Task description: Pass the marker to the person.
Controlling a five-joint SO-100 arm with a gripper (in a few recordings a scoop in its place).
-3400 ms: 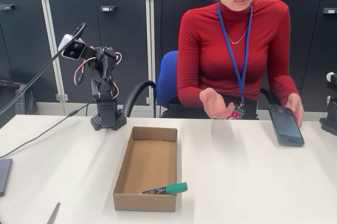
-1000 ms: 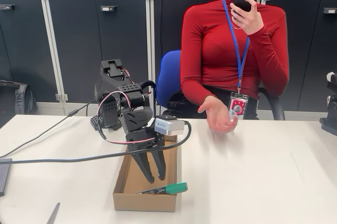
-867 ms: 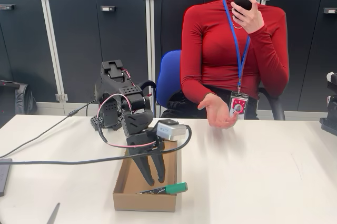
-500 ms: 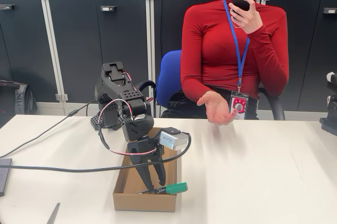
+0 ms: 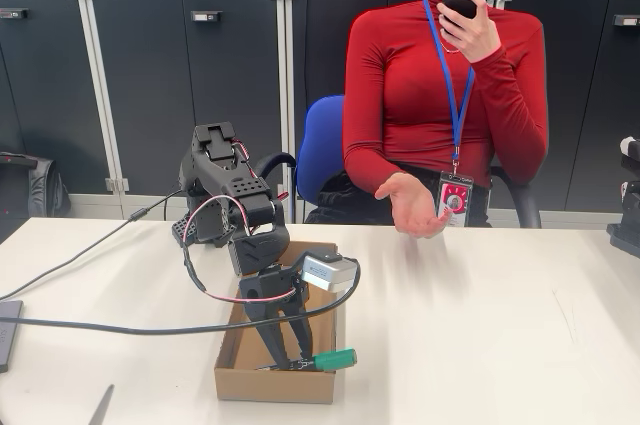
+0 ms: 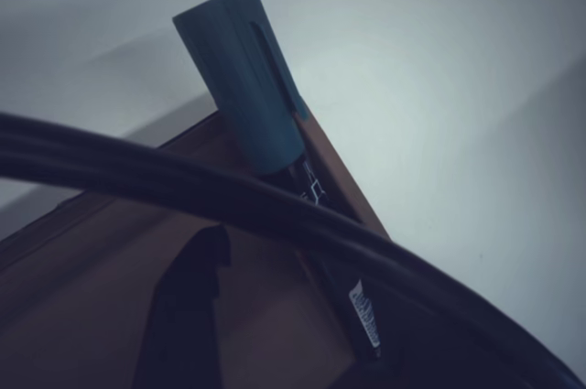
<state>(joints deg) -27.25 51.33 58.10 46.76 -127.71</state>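
Lower centre of the fixed view: marker point(image 5: 320, 360), green cap overhanging the near right corner of a cardboard box point(image 5: 236, 333) on the bench point(image 5: 480, 345). Hand point(image 5: 285, 352) fingers apart, straddling the dark barrel. Risk: closing off-centre tips the marker off the rim. Beyond, upper right: person point(image 5: 440, 95), open palm point(image 5: 412, 207) waiting.

The fixed view is bright and evenly lit, sharp across the table point(image 5: 480, 345) and the cabinets point(image 5: 150, 75), with only soft, faint shadows; the person's open hand point(image 5: 410, 207) is slightly smeared. The wrist view is dim and bluish, with a black cable point(image 6: 275, 215) blurred close to the lens and soft shadows on the table.
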